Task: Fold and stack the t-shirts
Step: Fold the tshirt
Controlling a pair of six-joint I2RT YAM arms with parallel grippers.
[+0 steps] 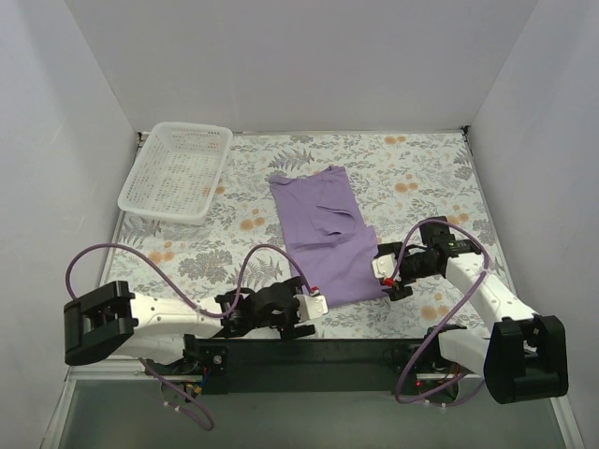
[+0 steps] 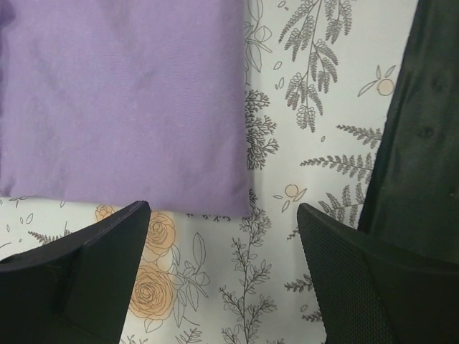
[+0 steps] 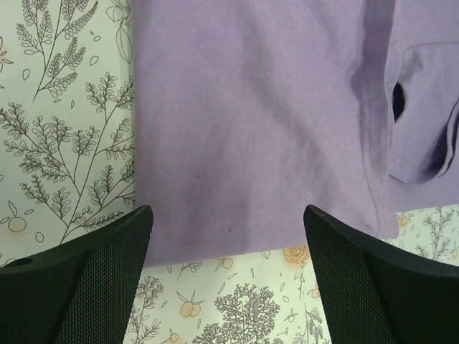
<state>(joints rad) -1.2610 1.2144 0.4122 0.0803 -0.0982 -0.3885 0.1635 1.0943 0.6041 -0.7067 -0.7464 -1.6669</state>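
Both sets wide open, holding nothing.
My left fingers (image 2: 133, 226) and right fingers (image 3: 136, 229) flank the near end of the lavender t-shirt (image 1: 323, 234) on the floral worktop (image 1: 421, 178).

On the counter (image 1: 421, 178) the t-shirt (image 1: 323, 229) lies right of the basket (image 1: 176, 170); the left end effector (image 1: 318, 304) and right end effector (image 1: 382, 279) flank its near edge.

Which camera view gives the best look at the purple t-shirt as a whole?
The top external view. It shows the whole t-shirt lying on the floral table. The left wrist view shows only one flat corner of it; the right wrist view shows a wider part, but not all of it.
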